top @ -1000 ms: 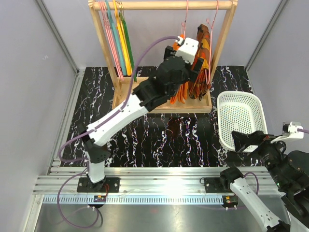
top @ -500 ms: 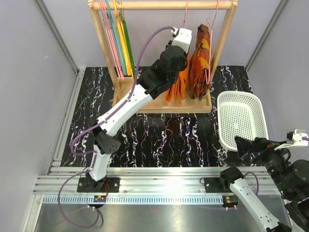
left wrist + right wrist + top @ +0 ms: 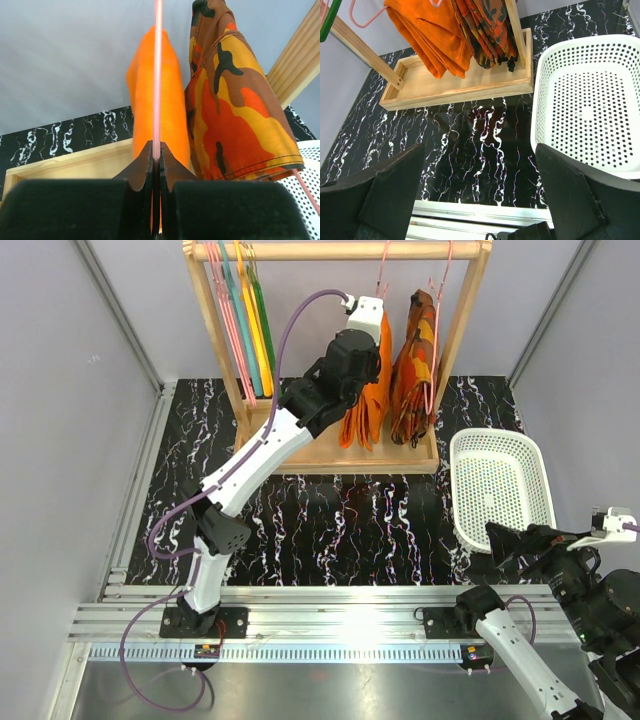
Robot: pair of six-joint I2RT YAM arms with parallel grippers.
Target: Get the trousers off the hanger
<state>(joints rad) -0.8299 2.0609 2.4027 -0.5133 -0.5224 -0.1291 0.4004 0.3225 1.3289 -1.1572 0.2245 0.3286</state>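
Left gripper (image 3: 156, 155) clamped on the hanger (image 3: 158, 75) wire
The trousers (image 3: 172, 110) hang folded over that hanger on the wooden rack (image 3: 340, 251), just beside a patterned garment (image 3: 235, 115); the right gripper (image 3: 480, 175) hovers above the table (image 3: 330, 520) near the basket (image 3: 537, 110), fingers wide apart, holding nothing.

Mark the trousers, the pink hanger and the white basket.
trousers (image 3: 430, 30): right wrist view, on the folded orange cloth.
hanger (image 3: 158, 60): left wrist view, on the straight pink wire.
basket (image 3: 585, 100): right wrist view, on its perforated floor.
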